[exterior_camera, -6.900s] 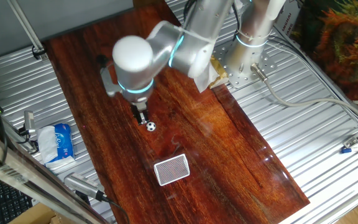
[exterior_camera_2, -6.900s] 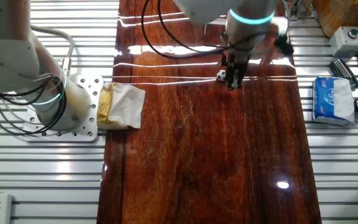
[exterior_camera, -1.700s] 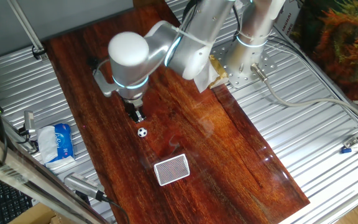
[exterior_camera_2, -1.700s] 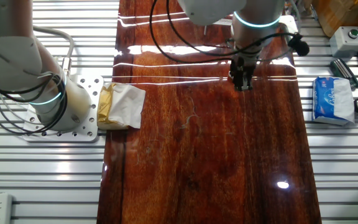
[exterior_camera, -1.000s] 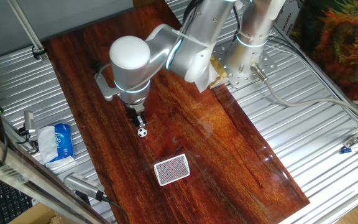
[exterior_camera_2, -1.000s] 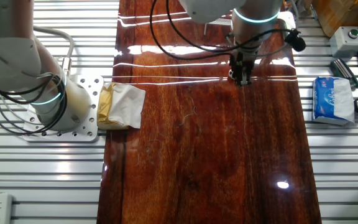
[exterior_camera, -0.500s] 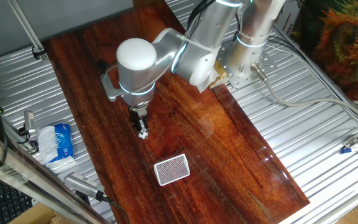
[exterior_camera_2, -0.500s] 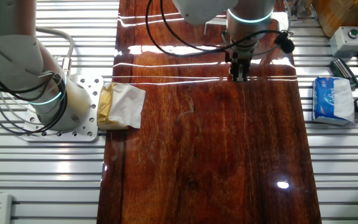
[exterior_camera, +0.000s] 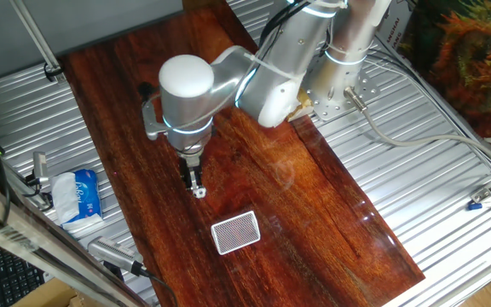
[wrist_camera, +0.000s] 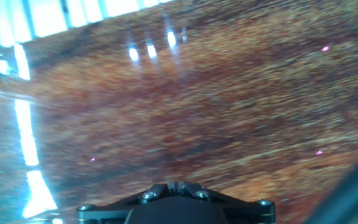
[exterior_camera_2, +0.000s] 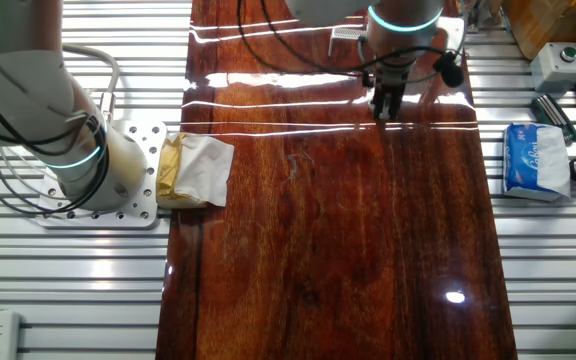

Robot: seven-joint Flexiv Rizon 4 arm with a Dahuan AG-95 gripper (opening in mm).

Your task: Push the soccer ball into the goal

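The soccer ball, tiny and white with black patches, lies on the dark wooden board just in front of my gripper's tips, touching or nearly touching them. My gripper points straight down with its fingers together and nothing between them. The goal, a small white-framed netted box, lies a short way beyond the ball toward the board's near end. In the other fixed view my gripper stands near the board's far edge; the goal shows just beyond it, but the ball does not show there. The hand view shows blurred wood, metal slats and my gripper.
A blue-and-white tissue packet lies on the metal slats left of the board, and shows at the right in the other fixed view. A yellow-and-white packet lies by the arm's base. Cables hang over the board's far end.
My gripper has moved along the board toward the goal, and the ball has rolled ahead of it, closer to the goal.
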